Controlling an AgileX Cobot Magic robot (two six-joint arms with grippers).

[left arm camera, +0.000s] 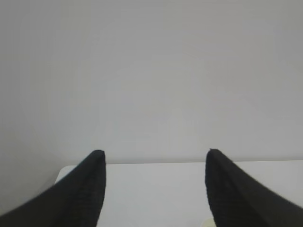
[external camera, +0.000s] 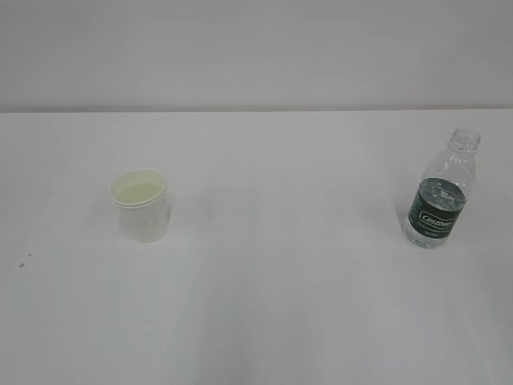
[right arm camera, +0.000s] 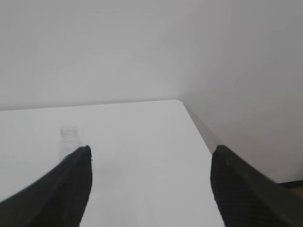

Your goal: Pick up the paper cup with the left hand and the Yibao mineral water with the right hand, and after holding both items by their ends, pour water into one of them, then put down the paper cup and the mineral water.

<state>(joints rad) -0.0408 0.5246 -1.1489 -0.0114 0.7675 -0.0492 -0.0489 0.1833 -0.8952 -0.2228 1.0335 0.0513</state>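
The white paper cup (external camera: 141, 204) stands upright on the left of the white table, its cream inside showing. The Yibao mineral water (external camera: 441, 192), a clear capless bottle with a dark green label, stands upright on the right. Neither arm appears in the exterior view. In the left wrist view my left gripper (left arm camera: 154, 158) is open, with only table between its black fingers; a sliver of the cup's rim (left arm camera: 208, 222) peeks beside the right finger. My right gripper (right arm camera: 151, 153) is open too, and the bottle's neck (right arm camera: 69, 137) shows just above its left finger.
The table's far edge (external camera: 256, 111) meets a plain grey wall. Its right corner (right arm camera: 182, 101) and right edge show in the right wrist view, its far left corner (left arm camera: 64, 169) in the left wrist view. A few dark specks (external camera: 26, 261) lie at the left.
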